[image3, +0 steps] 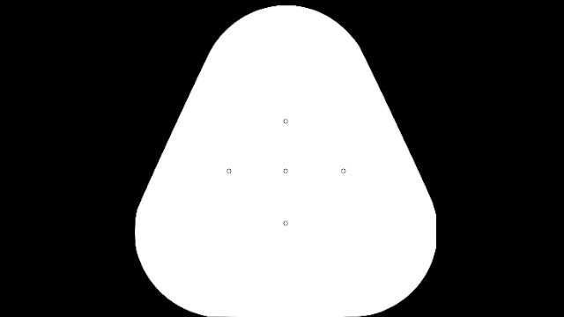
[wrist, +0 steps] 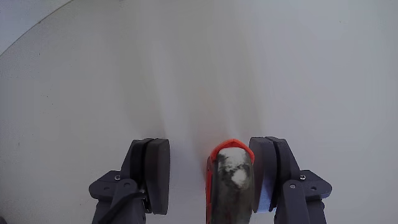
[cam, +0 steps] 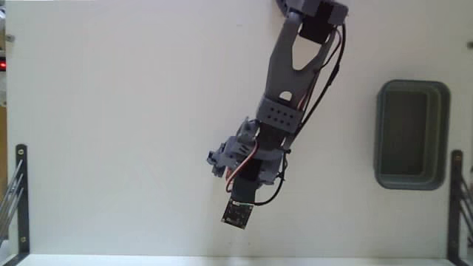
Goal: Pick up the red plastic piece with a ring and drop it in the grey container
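White tabletop (cam: 111, 133) fills the fixed view. The grey arm (cam: 292, 70) reaches down from the top edge toward the lower middle, ending over the wrist camera board. The claw itself is hidden under the arm here, and so is the red piece. The grey container (cam: 412, 134) sits at the right edge, well apart from the arm, upright, with nothing visible inside.

Wrist view: claw (wrist: 211, 177) is parted, two dark pads with a clear gap between them. The red piece (wrist: 230, 180) lies inside that gap, close against the right-hand pad as seen here; whether they touch cannot be told. A wide strip of tabletop shows between the piece and the left-hand pad. The piece runs lengthwise along the fingers, red rim at its far tip, greyish ring part on top. Nothing is gripped yet.

Judgement: the pick step is in hand, with the claw straddling the piece and not yet closed.

Next move calls for:
- closing the claw squarely on the piece. Since it sits off-centre, the closing finger will likely shove it sideways before it seats, so slow closure seems wise.
- a lift clear of the tabletop.
- a swing toward the container at the right of the fixed view, releasing above its opening.
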Tool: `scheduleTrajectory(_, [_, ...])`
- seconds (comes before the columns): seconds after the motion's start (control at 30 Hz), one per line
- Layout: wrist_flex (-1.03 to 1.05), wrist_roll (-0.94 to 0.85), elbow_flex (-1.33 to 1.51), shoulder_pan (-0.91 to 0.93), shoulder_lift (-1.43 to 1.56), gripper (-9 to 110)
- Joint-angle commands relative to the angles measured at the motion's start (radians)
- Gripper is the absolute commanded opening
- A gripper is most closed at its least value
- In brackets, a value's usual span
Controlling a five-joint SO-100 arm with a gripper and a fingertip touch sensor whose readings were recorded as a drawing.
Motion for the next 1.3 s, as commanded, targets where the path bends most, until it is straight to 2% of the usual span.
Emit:
scheduleTrajectory(0.0, [-0.017, 0.005, 0.006, 0.013, 0.030, 74])
scheduleTrajectory(1.27, [-0.017, 0.005, 0.006, 0.013, 0.030, 63])
